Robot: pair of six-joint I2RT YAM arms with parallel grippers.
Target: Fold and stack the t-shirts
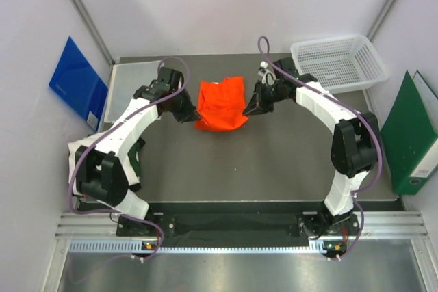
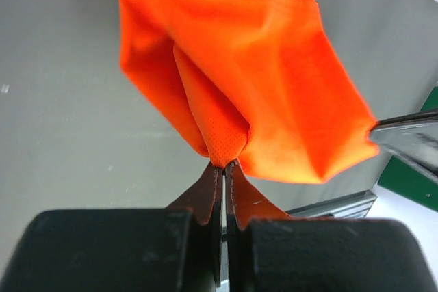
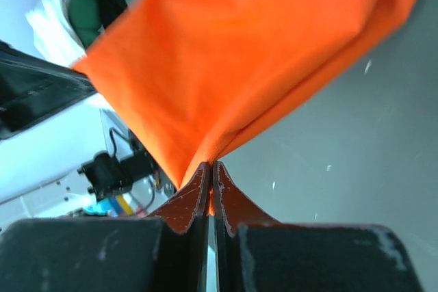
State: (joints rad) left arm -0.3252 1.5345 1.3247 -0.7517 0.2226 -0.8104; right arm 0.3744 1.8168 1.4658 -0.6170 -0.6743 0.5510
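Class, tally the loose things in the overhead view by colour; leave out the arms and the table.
Orange: 1, the shirt
White: 2, the basket and the folded cloth
Blue: 1, the folder
Green: 2, the binder and the dark cloth
Clear: 1, the sheet
Total: 7
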